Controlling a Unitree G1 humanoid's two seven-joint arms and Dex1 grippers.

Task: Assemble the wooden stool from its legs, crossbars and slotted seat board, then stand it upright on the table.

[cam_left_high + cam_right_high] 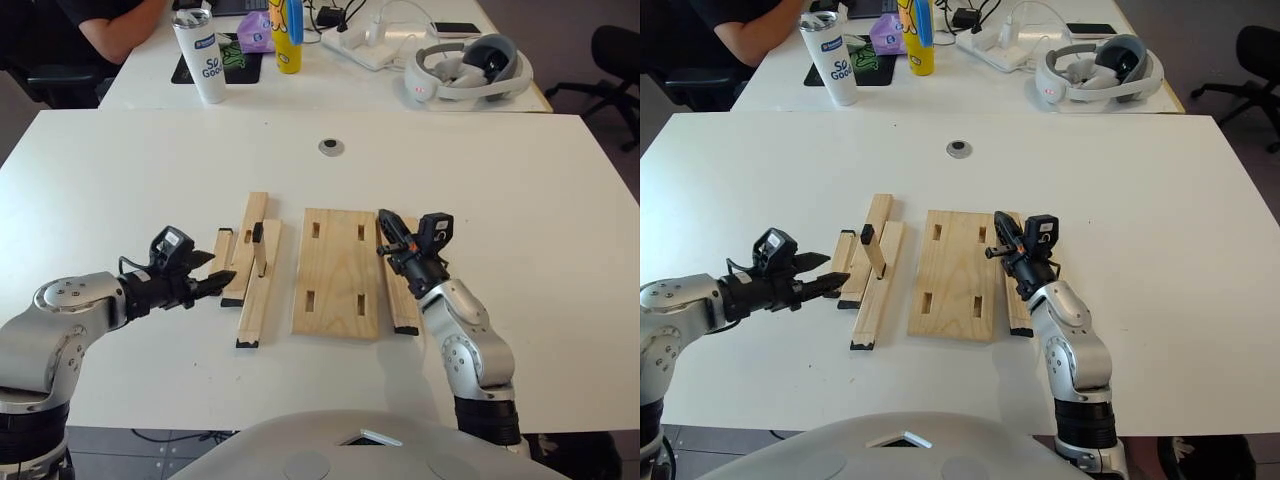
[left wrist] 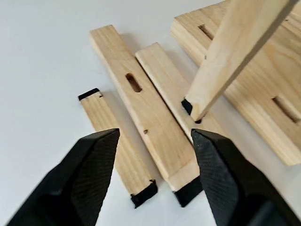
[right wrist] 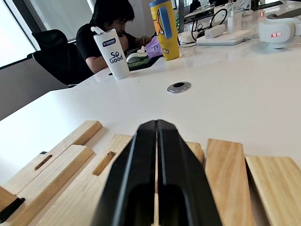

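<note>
My left jaws gape beside the short leg [image 2: 115, 141]; bumping the propped bar [image 2: 235, 52] could topple it. My right jaws are pinched together, empty.

A flat, slotted pale-wood seat board [image 1: 335, 272] lies midway across the white desk [image 1: 520, 180], a round metal grommet [image 1: 331, 147] behind it. Pale-wood legs and crossbars [image 1: 255, 285] lie bunched to its left; another bar [image 1: 403, 302] lies just beside its right edge.

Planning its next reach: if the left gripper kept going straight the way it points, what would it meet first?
Most likely the slotted leg, which lies between the open left gripper fingers. The short wooden piece lies right beside it. Its height above the table is unclear.
</note>
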